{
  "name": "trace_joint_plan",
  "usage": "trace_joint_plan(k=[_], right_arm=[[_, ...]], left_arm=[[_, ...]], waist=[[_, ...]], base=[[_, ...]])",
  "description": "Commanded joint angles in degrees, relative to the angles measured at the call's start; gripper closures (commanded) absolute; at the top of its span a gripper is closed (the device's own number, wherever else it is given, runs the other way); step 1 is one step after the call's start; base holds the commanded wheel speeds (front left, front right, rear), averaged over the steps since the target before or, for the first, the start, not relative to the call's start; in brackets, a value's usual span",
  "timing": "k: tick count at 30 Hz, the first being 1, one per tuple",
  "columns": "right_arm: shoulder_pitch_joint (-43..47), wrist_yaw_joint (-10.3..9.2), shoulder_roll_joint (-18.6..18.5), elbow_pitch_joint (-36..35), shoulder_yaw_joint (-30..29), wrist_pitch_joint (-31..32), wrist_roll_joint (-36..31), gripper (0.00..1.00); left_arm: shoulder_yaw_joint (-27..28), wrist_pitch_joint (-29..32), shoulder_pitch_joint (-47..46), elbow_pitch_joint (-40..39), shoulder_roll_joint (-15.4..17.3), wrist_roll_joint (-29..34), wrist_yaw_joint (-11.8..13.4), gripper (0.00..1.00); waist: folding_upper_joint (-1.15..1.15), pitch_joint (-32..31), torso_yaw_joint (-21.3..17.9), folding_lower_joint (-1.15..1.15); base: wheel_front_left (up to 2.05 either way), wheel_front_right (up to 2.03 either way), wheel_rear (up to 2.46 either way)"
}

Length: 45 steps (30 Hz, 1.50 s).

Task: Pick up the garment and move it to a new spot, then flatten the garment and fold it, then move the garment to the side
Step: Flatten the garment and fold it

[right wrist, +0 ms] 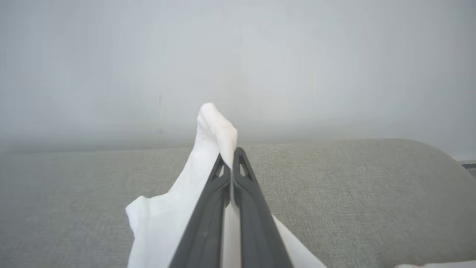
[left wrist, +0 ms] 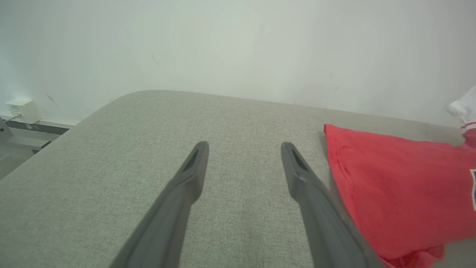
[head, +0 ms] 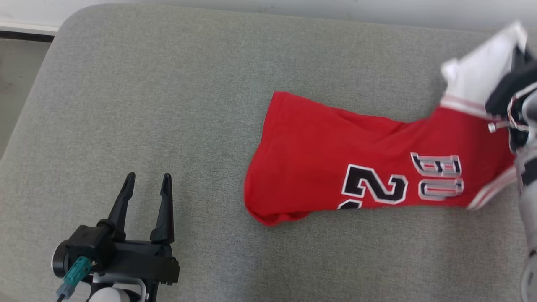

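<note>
Grey cushion [head: 168, 84] carries the red garment [head: 356, 167] toward its right edge. My right gripper [right wrist: 231, 156] is clamped on the garment's white end, apparently to lift and carry it; my left gripper [head: 147, 180] hovers open near the front-left corner.

We see a table [head: 168, 84] covered in grey woven fabric, its corners rounded and its top flat. Behind it we find a plain pale wall [left wrist: 223, 44]. Low on that wall, off the table's left corner, we make out a small white box [left wrist: 20, 108] sitting just above a dark rail [left wrist: 41, 128]. Beside the table's left edge lies a grey floor [head: 14, 92].
</note>
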Motion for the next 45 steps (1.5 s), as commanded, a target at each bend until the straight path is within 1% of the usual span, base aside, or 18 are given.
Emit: trace_joint_plan(k=[1, 5, 7, 9, 11, 15, 16, 18, 20, 24, 27, 31, 34, 37, 42, 43, 44, 45], right_arm=[[-1.65, -0.17, 0.86, -1.11, -0.29, -2.06, -1.18, 1.0], [-5.67, -0.17, 3.28, -3.61, 0.24, -9.42, -2.76, 1.0], [-6.97, -0.17, 4.3, -4.31, 0.87, -11.91, -2.69, 1.0], [-7.09, -0.17, 5.06, -4.11, 2.18, -13.09, -2.24, 1.0], [-5.48, -0.17, 6.26, -2.82, 4.96, -13.38, -1.73, 1.0], [-2.75, -0.17, 5.75, -0.26, 11.6, -13.96, 1.09, 1.0], [-2.75, -0.17, 5.75, -0.26, 11.6, -13.96, 1.09, 1.0], [-0.51, -0.17, 5.9, -0.13, 15.61, -14.29, 3.27, 1.0], [2.0, -0.17, 4.93, -1.14, 18.63, -14.55, 6.43, 1.0], [9.5, -0.17, 3.85, -5.51, 26.86, -14.28, 15.9, 1.0], [16.76, -0.17, 0.08, -12.23, 35.1, -11.11, 23.3, 1.0], [25.95, -0.17, -7.92, -21.95, 41.39, -5.94, 29.85, 1.0], [32.07, -0.17, -12.61, -27.24, 42.76, -2.59, 32.37, 1.0], [37.34, -0.17, -15.49, -30.94, 42.17, 0.62, 32.54, 1.0], [43.7, -0.17, -16.9, -34.92, 39.9, 6.29, 31.74, 1.0], [45.03, -0.17, -16.83, -35.38, 39.3, 7.73, 31.64, 0.47], [46.11, -0.17, -16.59, -36.07, 38.59, 8.77, 31.47, 0.0], [46.86, -0.17, -16.24, -36.88, 37.58, 9.5, 31.2, 0.0]], left_arm=[[0.01, -0.02, -0.61, 0.11, 0.04, -0.46, 0.17, 0.0], [-0.08, -0.02, -0.48, 0.41, 0.04, -0.55, 0.28, 0.0], [0.04, -0.02, -0.15, 0.41, 0.03, -0.65, 0.41, 0.0], [0.08, -0.02, 0.25, 0.5, 0.02, -0.69, 0.55, 0.0], [0.36, -0.02, 0.79, 0.52, 0.04, -0.74, 0.77, 0.0], [1.13, -0.02, 1.59, 0.27, 0.01, -0.41, 0.92, 0.0], [1.13, -0.02, 1.59, 0.27, 0.01, -0.41, 0.92, 0.0], [1.65, -0.02, 1.73, 0.27, 0.03, -0.22, 0.8, 0.0], [2.09, -0.02, 1.79, 0.24, 0.03, -0.07, 0.72, 0.0], [2.67, -0.02, 2.31, 0.71, 0.06, 0.32, 0.57, 0.0], [3.11, -0.02, 2.91, 0.91, 0.03, 0.61, 0.51, 0.0], [3.79, -0.02, 3.3, 1.04, 0.05, 0.93, 0.31, 0.0], [4.01, -0.02, 3.8, 1.2, 0.06, 0.94, 0.24, 0.0], [4.05, -0.02, 4.21, 1.46, 0.05, 1.13, 0.18, 0.0], [4.5, -0.02, 4.85, 1.78, 0.05, 1.27, 0.21, 0.0], [4.64, -0.02, 5.06, 1.81, 0.05, 1.27, 0.18, 0.0], [4.68, -0.02, 5.22, 1.9, 0.04, 1.26, 0.14, 0.0], [4.73, -0.02, 5.32, 1.99, 0.02, 1.27, 0.13, 0.0]], waist=[[-0.01, -0.27, 0.24, -0.01], [-0.01, -1.11, 0.66, -0.01], [-0.01, -1.58, 0.67, -0.01], [-0.01, -2.07, 0.53, -0.01], [-0.01, -2.59, 0.09, -0.01], [-0.01, -3.18, -1.54, -0.01], [-0.01, -3.18, -1.54, -0.01], [-0.01, -3.66, -2.52, -0.01], [-0.01, -4.22, -3.66, -0.01], [-0.01, -5.9, -5.83, -0.01], [-0.01, -7.09, -7.5, -0.01], [-0.01, -8.27, -9.31, -0.01], [-0.01, -9.17, -10.2, -0.01], [-0.01, -10.07, -10.69, -0.01], [-0.01, -11.38, -11.15, -0.01], [-0.01, -11.59, -11.24, -0.01], [-0.01, -11.83, -11.31, -0.01], [-0.01, -12.05, -11.38, -0.01]], base=[[0.0, 0.0, 0.0], [0.0, 0.0, 0.0], [0.0, 0.0, 0.0], [0.0, 0.0, 0.0], [0.0, 0.0, 0.0], [0.0, 0.0, 0.0], [0.0, 0.0, 0.0], [0.0, 0.0, 0.0], [0.0, 0.0, 0.0], [0.0, 0.0, 0.0], [0.0, 0.0, 0.0], [0.0, 0.0, 0.0], [0.0, 0.0, 0.0], [0.0, 0.0, 0.0], [0.0, 0.0, 0.0], [0.0, 0.0, 0.0], [0.0, 0.0, 0.0], [0.0, 0.0, 0.0]])
